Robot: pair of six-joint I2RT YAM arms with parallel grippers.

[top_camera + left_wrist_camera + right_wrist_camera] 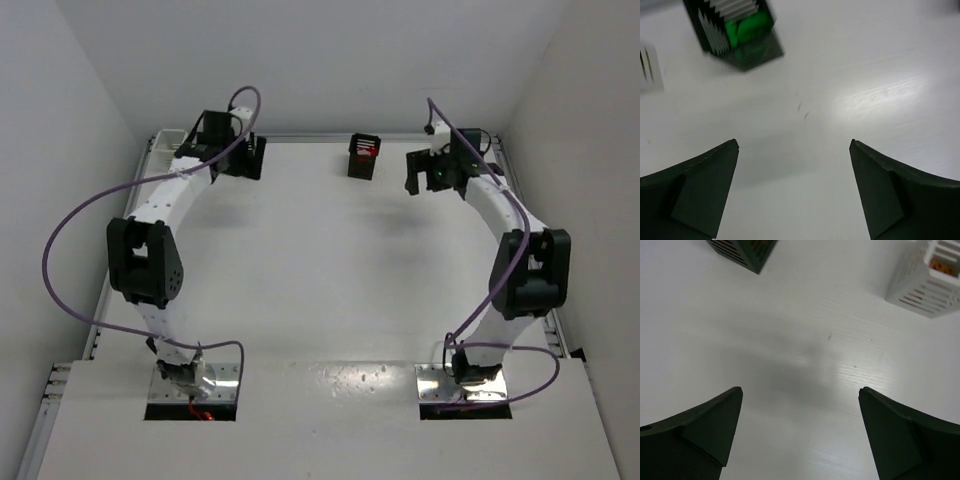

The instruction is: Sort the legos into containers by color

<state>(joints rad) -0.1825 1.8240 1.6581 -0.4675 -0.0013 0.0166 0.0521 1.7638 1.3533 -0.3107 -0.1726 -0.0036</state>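
My left claw [794, 145] and right claw [801, 389] are gaping wide, empty; black bin [759, 52] with green legos [745, 27] is sitting ahead-left of left claw.

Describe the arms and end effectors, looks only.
The left arm and right arm match: white links, black joint housings, a loose purple cable along each, shiny metal plates at the bases. The left end effector and right end effector are matte black, with two broad wedge-shaped fingers each. No markings visible.

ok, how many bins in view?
4: black bin holding green, far left; white bin beside it; black bin holding red, far centre; white bin holding orange, right wrist view only.
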